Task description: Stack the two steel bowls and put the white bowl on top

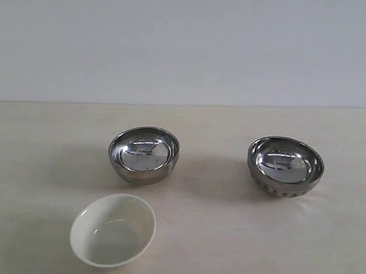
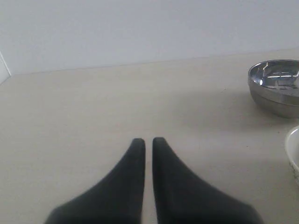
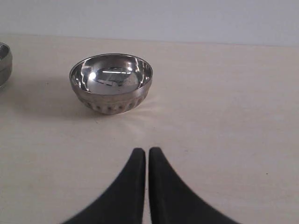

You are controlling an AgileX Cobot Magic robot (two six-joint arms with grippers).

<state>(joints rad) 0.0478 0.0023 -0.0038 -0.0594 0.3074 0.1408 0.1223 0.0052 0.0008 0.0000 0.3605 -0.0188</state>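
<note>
Nothing is stacked yet: three bowls stand well apart on the worktop (image 1: 238, 255), leaving room to reach each rim. The smooth steel bowl (image 1: 144, 153) sits mid-worktop, the dimpled steel bowl (image 1: 285, 167) at its three o'clock, the white bowl (image 1: 113, 229) at its seven o'clock. The left gripper (image 2: 148, 140) and the right gripper (image 3: 147, 150) are both pinched closed and empty; the right one faces the dimpled bowl, likely its first pick.

A pale, faintly grained table (image 1: 227, 248) carries three bowls, all open side up and none touching. A smooth-sided steel bowl (image 1: 144, 153) stands left of centre, with a dimpled steel bowl (image 1: 285, 166) well apart to its right (both empty, mirror-bright). The white bowl (image 1: 113, 230) sits nearer the camera, close to the smooth one.
</note>
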